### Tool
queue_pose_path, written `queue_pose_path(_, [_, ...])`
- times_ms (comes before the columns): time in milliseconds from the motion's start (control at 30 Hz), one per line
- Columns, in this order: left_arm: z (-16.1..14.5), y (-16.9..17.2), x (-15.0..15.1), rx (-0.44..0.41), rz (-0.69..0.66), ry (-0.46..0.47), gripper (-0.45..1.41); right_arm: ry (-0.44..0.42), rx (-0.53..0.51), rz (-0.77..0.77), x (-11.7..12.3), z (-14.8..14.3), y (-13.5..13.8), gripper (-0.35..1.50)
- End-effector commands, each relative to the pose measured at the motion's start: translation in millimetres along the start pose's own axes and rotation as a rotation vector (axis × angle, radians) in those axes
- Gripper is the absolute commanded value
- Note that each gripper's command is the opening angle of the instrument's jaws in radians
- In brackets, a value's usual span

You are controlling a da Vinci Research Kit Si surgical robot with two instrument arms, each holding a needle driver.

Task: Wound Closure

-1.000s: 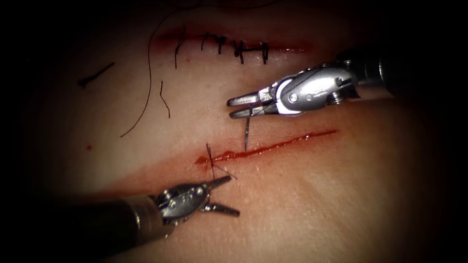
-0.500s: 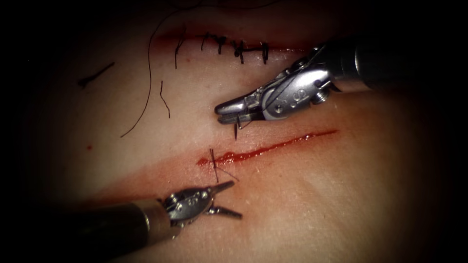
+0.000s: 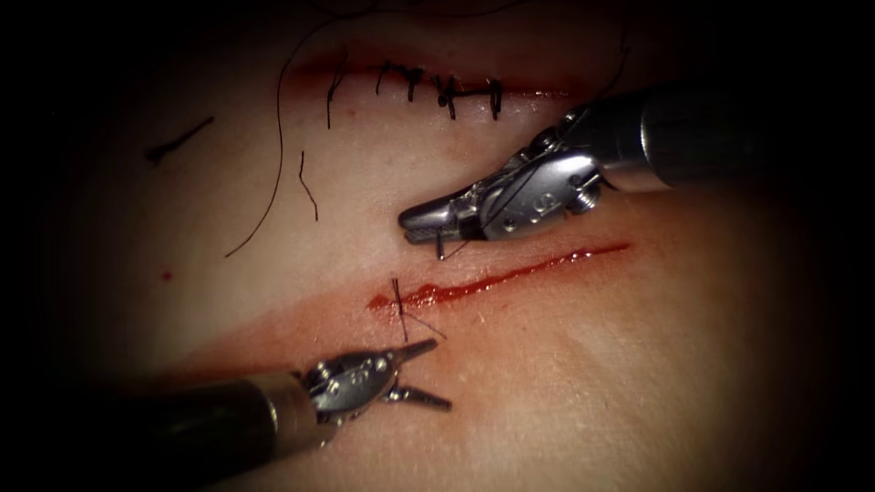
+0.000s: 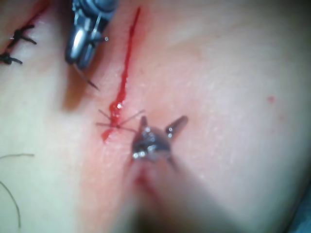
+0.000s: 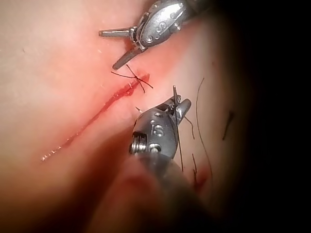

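Observation:
The open cut [image 3: 510, 271] runs across the tissue [image 3: 583, 364], red fluid along it, with one stitch [image 3: 398, 307] at its left end. My right tool [image 3: 407, 224] sits just above the cut's left part, jaws shut on the needle [image 3: 440, 248]. A short length of needle pokes down from the jaws toward the tissue, outside it. The needle [image 4: 88, 80] shows the same in the left wrist view. Thread [image 3: 622, 64] trails back along the right tool's shaft. My left tool [image 3: 441, 374] lies below the stitch, jaws open, holding nothing. Right tool [image 5: 178, 104]; left tool [image 5: 110, 49].
A second, closed cut with several dark stitches [image 3: 442, 89] lies at the back of the tissue. A long loose thread [image 3: 278, 155] curves down its left side. Short cut ends of thread [image 3: 179, 139] [image 3: 308, 187] lie nearby.
The right tool has rolled and shifted left and down; the needle, which hung long toward the cut, now shows as a short stub. The left tool has barely moved.

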Motion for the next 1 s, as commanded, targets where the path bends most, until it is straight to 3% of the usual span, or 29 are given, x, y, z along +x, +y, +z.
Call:
queue_pose_path(33, [0.9,0.1,-0.5,-0.002,-0.002,0.000,0.78,0.001,-0.001,-0.005,-0.2,1.0,-0.3,-0.35])
queue_pose_path(600, [0.2,0.1,-0.5,-0.010,-0.001,-0.001,0.78,0.001,0.005,-0.027,-0.5,1.9,-2.5,-0.35])
queue_pose_path(1000, [0.1,0.0,-0.5,-0.009,-0.001,-0.001,0.76,-0.009,0.017,-0.023,-0.6,1.3,-2.3,-0.35])
